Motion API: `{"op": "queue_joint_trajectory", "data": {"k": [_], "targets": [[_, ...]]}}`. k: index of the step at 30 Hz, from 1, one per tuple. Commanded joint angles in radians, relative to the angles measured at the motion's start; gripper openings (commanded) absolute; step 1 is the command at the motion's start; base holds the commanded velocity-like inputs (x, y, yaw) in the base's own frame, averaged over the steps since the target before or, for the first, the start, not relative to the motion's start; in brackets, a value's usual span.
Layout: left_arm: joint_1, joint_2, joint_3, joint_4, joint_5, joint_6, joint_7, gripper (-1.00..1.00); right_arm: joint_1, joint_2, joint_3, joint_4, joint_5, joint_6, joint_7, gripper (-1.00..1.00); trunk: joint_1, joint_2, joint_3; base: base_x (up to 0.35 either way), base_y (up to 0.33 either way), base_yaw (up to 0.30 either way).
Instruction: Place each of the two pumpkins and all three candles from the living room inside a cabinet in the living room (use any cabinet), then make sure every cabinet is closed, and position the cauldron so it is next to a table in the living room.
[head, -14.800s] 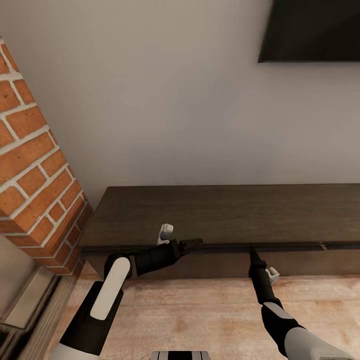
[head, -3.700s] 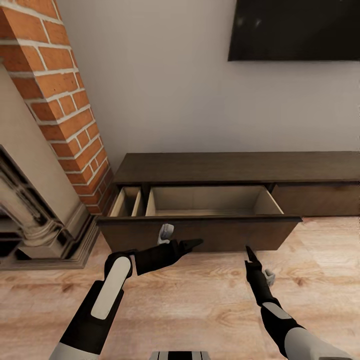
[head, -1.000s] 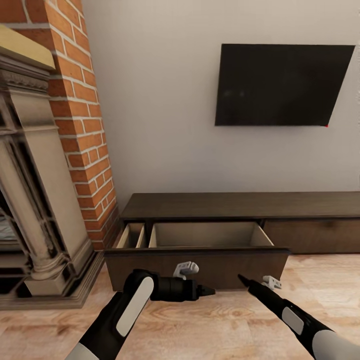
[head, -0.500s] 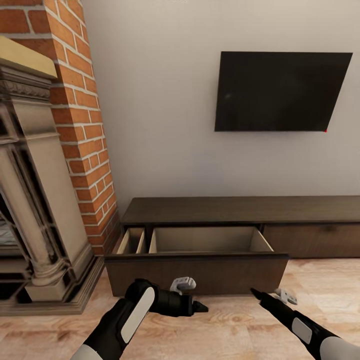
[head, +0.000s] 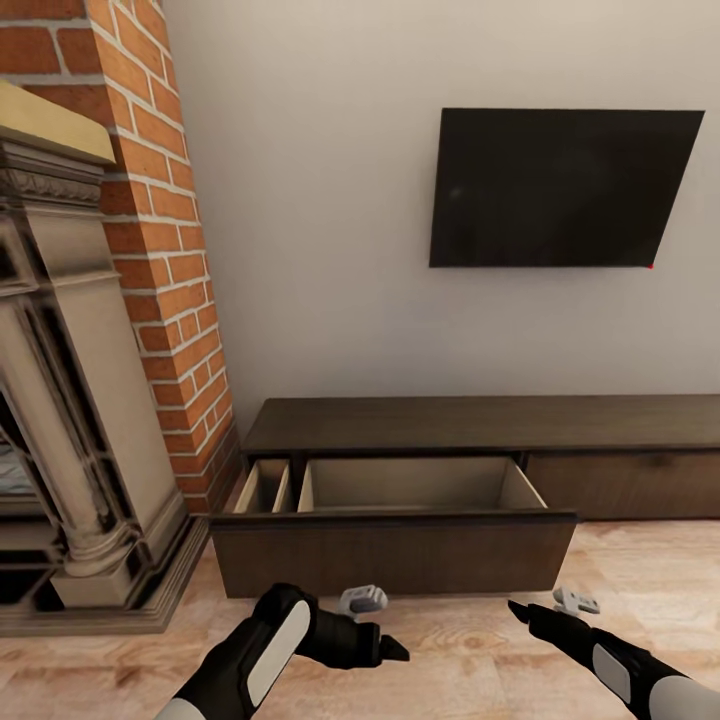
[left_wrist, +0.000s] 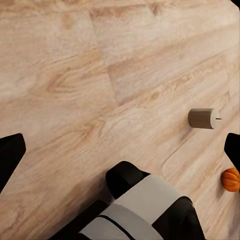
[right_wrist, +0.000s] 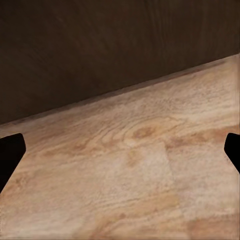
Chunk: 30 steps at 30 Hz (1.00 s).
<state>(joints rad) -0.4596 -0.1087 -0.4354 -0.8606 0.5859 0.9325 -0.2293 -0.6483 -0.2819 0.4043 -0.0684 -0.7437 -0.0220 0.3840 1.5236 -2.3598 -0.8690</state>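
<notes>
The cabinet (head: 420, 425) drawer (head: 392, 550) is being left open; both arms' fingers (left_wrist: 10, 155) (right_wrist: 10, 152) are being held wide, empty.

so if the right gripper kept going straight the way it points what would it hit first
Most likely the wood floor, close in front of the cabinet drawer front. The right gripper looks down at bare boards with the dark panel just beyond; depth is unclear.

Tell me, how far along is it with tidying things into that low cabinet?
Early. The cabinet has its drawer pulled out, with nothing visible inside. Both grippers, left and right, hold nothing. A candle and a pumpkin sit on the floor. Stowing, closing, and the cauldron remain.
</notes>
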Motion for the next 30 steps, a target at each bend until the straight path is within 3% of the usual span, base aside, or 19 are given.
{"op": "queue_joint_trajectory", "data": {"k": [1, 7, 20, 25, 30], "targets": [[-0.001, 0.000, 0.000, 0.013, -0.008, -0.014, -0.008, 1.00, -0.001, 0.000, 0.009, 0.001, -0.008, -0.003, 0.003, 1.00, -0.004, 0.007, 0.002, 0.000, 0.000, 0.000], [-0.001, 0.000, -0.003, 0.055, -0.008, -0.051, -0.008, 1.00, -0.001, 0.000, 0.010, 0.002, -0.007, -0.005, 0.001, 1.00, -0.027, 0.049, 0.021, 0.000, 0.000, 0.000], [-0.001, -0.002, -0.007, 0.073, -0.021, -0.064, -0.006, 1.00, 0.001, 0.001, 0.011, 0.021, -0.006, -0.007, 0.001, 1.00, -0.077, 0.140, 0.062, 0.000, 0.000, 0.000], [-0.001, -0.002, -0.007, 0.130, -0.022, -0.143, -0.007, 1.00, 0.001, 0.001, 0.011, 0.021, -0.005, -0.007, 0.001, 1.00, -0.077, 0.140, 0.062, 0.000, 0.000, 0.000], [-0.001, -0.002, -0.006, 0.152, -0.022, -0.168, -0.008, 1.00, 0.001, 0.001, 0.012, 0.021, -0.005, -0.007, 0.001, 1.00, -0.077, 0.140, 0.062, 0.000, 0.000, -0.008]]}}
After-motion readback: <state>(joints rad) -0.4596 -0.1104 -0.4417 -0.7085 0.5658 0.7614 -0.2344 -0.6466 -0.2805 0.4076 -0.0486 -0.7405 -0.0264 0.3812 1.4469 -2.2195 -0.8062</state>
